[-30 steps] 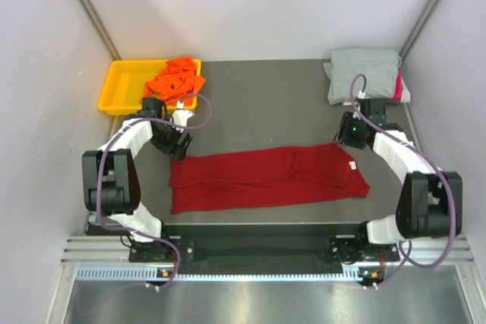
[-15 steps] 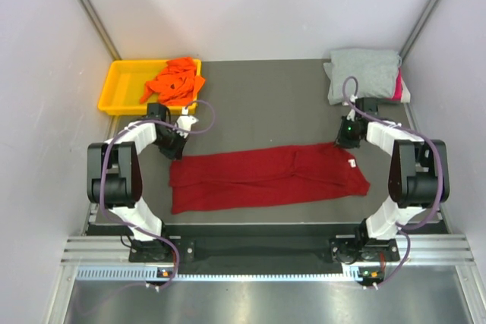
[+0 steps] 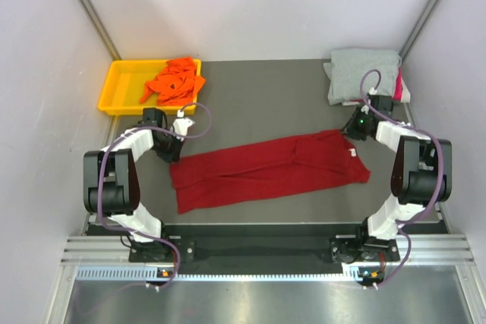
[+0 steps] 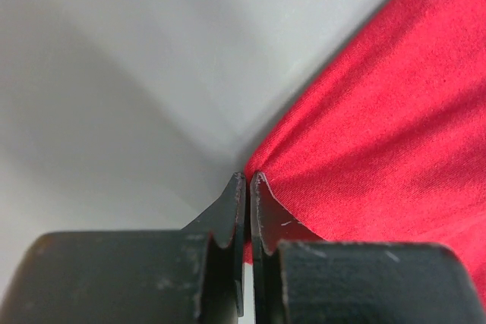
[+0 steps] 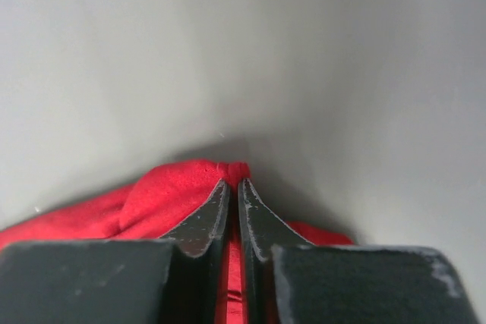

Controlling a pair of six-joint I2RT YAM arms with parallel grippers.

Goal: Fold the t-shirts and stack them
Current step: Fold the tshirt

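**Step in hand (judged).** A two-point pick-up of the dark red t-shirt [image 3: 266,168] by its far edge, ahead of a fold.

- The left claw [image 4: 244,176] is pinched tight on the cloth's far-left corner. Only a thin sliver of edge sits between the tips.
- The right claw [image 5: 233,181] is closed on a small bunched peak of cloth at the far-right end, and red shows between the jaws.

**Recommendations.**
- Raise both ends together and at the same height, so the long band hangs even and does not twist.
- Carry the far edge squarely over the near edge, then lower before letting go.
- The left hold looks shallow. A hard sideways pull could strip the corner out, so the tension between the claws should be kept modest.

**Condition of the garment.**
- It lies as a long, narrow band across the near half of the worktop [image 3: 266,104], running left to right.
- It is slightly slanted, with the right end further from the near edge than the left.
- A lengthwise crease runs through the middle.
- A small white label [image 3: 353,153] shows at the right end.
- The fabric is plain, soft and matte.

**Other items.**
- The orange t-shirt [image 3: 173,80] lies crumpled in the yellow tray [image 3: 114,96] at the far-left corner.
- The grey t-shirt [image 3: 361,70] lies folded at the far-right corner.
- The pink t-shirt [image 3: 398,85] shows at the grey one's right side.
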